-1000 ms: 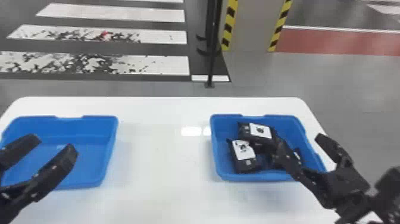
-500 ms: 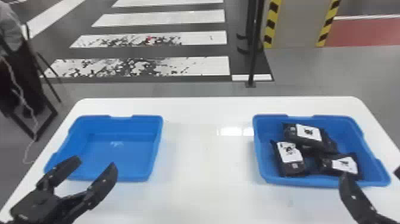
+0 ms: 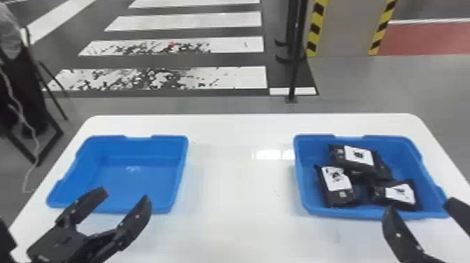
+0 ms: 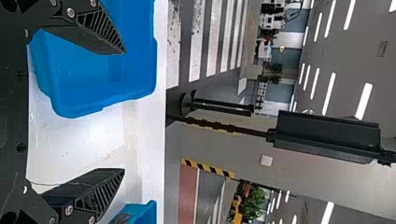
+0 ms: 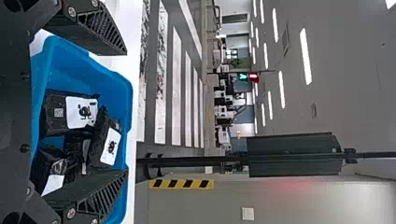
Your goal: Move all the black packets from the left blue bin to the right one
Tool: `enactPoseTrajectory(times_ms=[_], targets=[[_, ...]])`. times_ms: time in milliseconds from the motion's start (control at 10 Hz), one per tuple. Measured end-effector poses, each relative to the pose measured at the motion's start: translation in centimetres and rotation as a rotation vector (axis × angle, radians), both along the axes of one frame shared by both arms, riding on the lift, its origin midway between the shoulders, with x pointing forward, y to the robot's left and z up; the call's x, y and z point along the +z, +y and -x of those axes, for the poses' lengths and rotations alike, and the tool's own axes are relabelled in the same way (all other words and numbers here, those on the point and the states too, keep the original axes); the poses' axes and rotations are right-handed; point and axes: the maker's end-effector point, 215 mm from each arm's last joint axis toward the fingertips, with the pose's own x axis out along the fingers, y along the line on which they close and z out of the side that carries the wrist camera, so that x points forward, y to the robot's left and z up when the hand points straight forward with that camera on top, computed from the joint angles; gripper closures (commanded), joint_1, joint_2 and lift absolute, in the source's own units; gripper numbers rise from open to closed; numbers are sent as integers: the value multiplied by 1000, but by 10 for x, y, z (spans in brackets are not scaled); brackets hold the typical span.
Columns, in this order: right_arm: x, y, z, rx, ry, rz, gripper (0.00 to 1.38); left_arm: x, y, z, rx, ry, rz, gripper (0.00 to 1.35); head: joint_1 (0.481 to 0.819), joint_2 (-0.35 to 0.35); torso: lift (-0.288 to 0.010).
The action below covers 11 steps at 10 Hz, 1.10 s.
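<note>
Right end effector (image 3: pixel 419 205) spread, black packets (image 3: pixel 337 189) just beyond, in right blue bin (image 3: pixel 349 212); left end effector (image 3: pixel 124 195) spread too; low swing might snag rim, dragging bin.

Left blue bin (image 3: pixel 140 178), black packets (image 3: pixel 341 194) in right blue bin (image 3: pixel 353 212), white table (image 3: pixel 241 189) beneath both

In the head view, the black two-fingered right gripper (image 3: pixel 420 206) is cut off at the lower right, the thin black pole (image 3: pixel 296 66) at the top. Print on the packets' white paper labels (image 3: pixel 359 155) is too blurred to read. Low in the left wrist view, the bottom edge crops the right blue plastic bin (image 4: pixel 150 212).
</note>
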Motion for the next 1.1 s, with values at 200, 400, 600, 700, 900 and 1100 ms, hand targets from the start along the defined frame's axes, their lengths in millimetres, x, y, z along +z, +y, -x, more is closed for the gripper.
enactPoseTrajectory(times_ms=[200,400,600,700,900,1100], targets=[[-3,1,-1,1,3,-8,130,-1,-6,0,-14,8,2,151,695,67,-154],[-3,1,-2,1,2,-13,130,0,-9,0,-21,9,-2,151,695,61,-154],[-4,1,-2,-1,4,-16,130,2,-9,1,-21,8,-7,151,695,61,-154],[-4,1,-2,0,4,-16,130,3,-9,1,-22,7,-13,151,695,60,-154],[-5,1,-2,-1,6,-21,130,3,-8,1,-22,9,-16,151,695,61,-154],[-5,0,-2,-2,6,-23,130,2,-8,2,-22,13,-15,151,695,60,-154]])
